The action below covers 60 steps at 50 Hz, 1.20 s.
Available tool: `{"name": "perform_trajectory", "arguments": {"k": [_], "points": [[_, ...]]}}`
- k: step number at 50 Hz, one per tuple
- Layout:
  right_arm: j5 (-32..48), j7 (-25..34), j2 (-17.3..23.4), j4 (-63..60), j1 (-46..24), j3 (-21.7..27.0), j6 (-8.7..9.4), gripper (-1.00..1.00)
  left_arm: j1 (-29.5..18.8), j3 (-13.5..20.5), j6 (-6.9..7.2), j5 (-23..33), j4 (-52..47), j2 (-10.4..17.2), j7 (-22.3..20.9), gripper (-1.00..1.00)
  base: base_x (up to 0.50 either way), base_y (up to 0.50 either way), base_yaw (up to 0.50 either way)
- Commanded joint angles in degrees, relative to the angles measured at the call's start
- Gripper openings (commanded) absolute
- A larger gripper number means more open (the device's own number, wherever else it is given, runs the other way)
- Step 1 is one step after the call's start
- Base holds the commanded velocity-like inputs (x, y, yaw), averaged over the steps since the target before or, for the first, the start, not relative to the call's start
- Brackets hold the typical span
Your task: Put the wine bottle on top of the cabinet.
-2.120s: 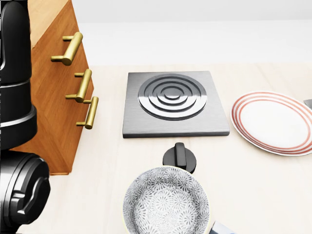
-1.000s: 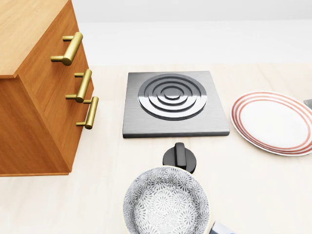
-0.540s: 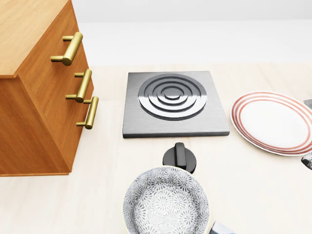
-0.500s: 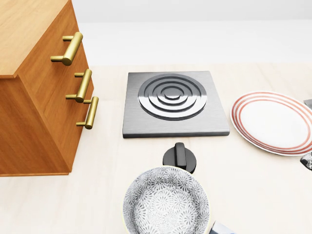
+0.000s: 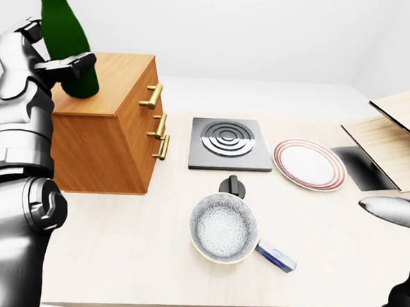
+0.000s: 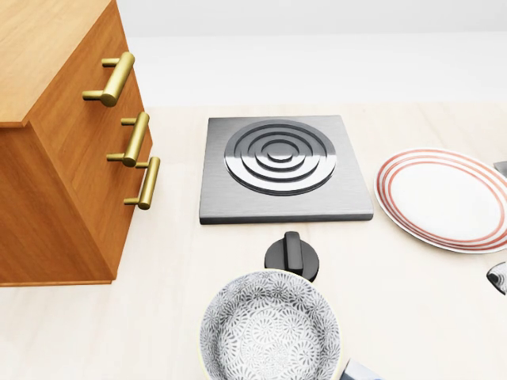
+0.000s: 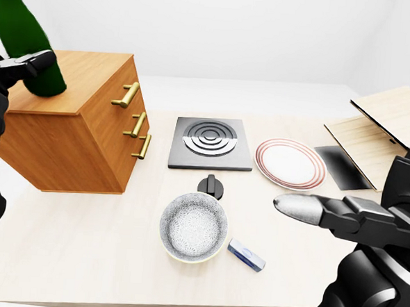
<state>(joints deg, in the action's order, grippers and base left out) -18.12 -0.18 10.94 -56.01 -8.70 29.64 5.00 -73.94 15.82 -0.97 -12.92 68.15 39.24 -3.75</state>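
The green wine bottle [image 5: 65,30] stands slightly tilted with its base on the top of the wooden cabinet [image 5: 111,144], at the upper left of the left-eye view. My left hand [image 5: 62,45] is shut round the bottle's body, one finger [image 5: 77,63] across its near side. The bottle's neck runs out of the picture's top. My right hand [image 7: 307,208] is open and empty, low over the table at the right, away from the bottle. In the head view the cabinet [image 6: 55,158] and a tip of the right hand [image 6: 499,277] show.
On the light table [image 5: 129,253] are a grey hob plate [image 5: 231,142], a black knob [image 5: 235,186], a patterned bowl, a small blue-grey block [image 5: 275,255] and a red-rimmed plate [image 5: 309,163]. Wooden boards [image 5: 394,137] and a dark mat [image 5: 361,166] lie at the right.
My left arm, which filled the head view's left edge 2.1 s ago, has left that view. My right hand's tip has come in at its right edge and moved down. The camera has not moved.
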Motion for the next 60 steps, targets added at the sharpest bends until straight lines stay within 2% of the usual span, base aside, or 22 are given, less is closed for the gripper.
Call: {"name": "perform_trajectory", "arguments": {"k": [1,2,4,7,10,19,24,25,26,37,38,39,40,45,46,48,49,50,51,52,54,60], "points": [[0.44,0.59,0.13,-1.49,-0.69,0.80,0.00,1.00,4.14,-0.11,-1.55,1.14,2.94,-1.47,0.27,-0.01,0.00,0.00,0.00],[0.50,0.70,0.19,-1.45,-0.73,0.90,0.00,1.00,4.04,-0.08,-1.44,1.08,2.90,-1.51,0.40,-0.21,0.00,0.00,0.00],[0.62,0.86,0.03,-1.24,-0.56,1.01,0.00,1.00,4.21,-0.20,-1.71,1.26,2.98,-1.72,0.64,-0.08,0.00,0.00,0.00],[0.60,1.39,0.19,-1.37,-0.39,1.82,0.00,1.00,4.30,-0.19,-1.80,1.23,3.06,-1.92,0.43,-0.08,0.00,0.00,0.00],[0.29,1.71,0.43,-1.44,-0.89,2.76,0.00,1.00,4.24,-0.15,-1.66,1.23,3.12,-1.86,0.55,0.14,0.00,0.00,0.00],[0.55,2.20,0.58,0.03,-0.20,2.73,0.00,1.00,4.44,-0.23,-2.05,1.32,3.04,-1.96,0.56,0.10,0.00,0.00,0.00],[0.47,2.00,0.58,-0.63,-0.12,2.73,0.00,1.00,4.60,-0.09,-2.15,1.22,3.04,-1.89,0.76,0.19,0.00,0.00,0.00],[0.44,1.98,0.51,-0.68,-0.13,2.78,0.00,1.00,4.66,-0.08,-2.28,1.21,3.00,-1.87,0.90,0.27,0.00,0.00,0.00],[0.45,1.92,0.50,-0.87,-0.14,2.74,0.00,1.00,4.66,-0.12,-2.19,1.23,2.88,-1.77,0.90,1.00,0.00,0.00,0.00],[0.56,1.35,0.41,-1.20,-1.09,1.93,0.00,1.00,4.28,-0.37,-1.64,1.37,2.06,-1.08,0.91,1.00,0.00,0.00,0.00],[0.53,1.39,0.46,-1.12,-1.16,1.99,0.00,1.00,5.25,-0.22,-2.78,1.23,2.15,-1.45,0.81,1.00,0.00,0.00,0.00],[0.52,1.39,0.46,-1.11,-1.17,2.00,0.00,1.00,5.28,-0.22,-2.82,1.22,2.16,-1.46,0.81,1.00,0.00,0.00,0.00],[0.43,1.39,0.53,-1.21,-1.34,2.18,0.00,1.00,4.39,-0.41,-1.95,1.38,1.86,-1.08,0.89,1.00,0.00,0.00,0.00],[0.39,1.36,0.71,-1.11,-1.55,2.29,0.00,1.00,3.70,-0.42,-1.56,1.49,0.77,-0.13,1.16,1.00,0.00,0.00,0.00],[0.47,1.39,0.76,-0.77,-1.54,2.18,0.00,1.00,4.90,-0.01,-3.14,1.07,-0.16,0.02,1.29,1.00,0.00,0.00,0.00],[0.67,1.39,0.72,-0.18,-1.26,1.80,0.00,1.00,2.96,-0.09,-0.55,0.57,-2.03,1.50,1.01,1.00,0.00,0.00,0.00],[0.83,1.39,0.67,0.21,-1.04,1.55,0.00,1.00,4.76,0.32,-1.97,-0.06,-3.79,1.61,0.93,1.00,0.00,0.00,0.00],[1.06,1.45,0.58,0.68,-0.64,1.18,0.00,1.00,2.40,0.17,2.76,-0.58,-8.86,4.17,0.69,1.00,0.00,0.00,0.00],[1.14,1.49,0.50,0.99,-0.47,1.05,0.00,1.00,4.25,0.77,3.78,-1.66,-13.29,4.75,0.74,1.00,0.00,0.00,0.00],[1.25,1.49,0.48,1.24,-0.33,0.85,0.00,1.00,5.39,1.31,5.97,-2.88,-19.29,6.07,0.89,1.00,0.00,0.00,0.00],[1.29,1.43,0.41,1.33,-0.33,0.57,0.00,1.00,4.23,2.08,5.97,-4.86,-30.99,10.37,2.49,1.00,0.00,0.00,0.00],[0.81,1.33,0.22,0.74,-0.54,0.21,0.00,1.00,1.67,4.72,5.97,-10.55,-44.46,19.89,3.33,1.00,0.00,0.00,0.00]]}}
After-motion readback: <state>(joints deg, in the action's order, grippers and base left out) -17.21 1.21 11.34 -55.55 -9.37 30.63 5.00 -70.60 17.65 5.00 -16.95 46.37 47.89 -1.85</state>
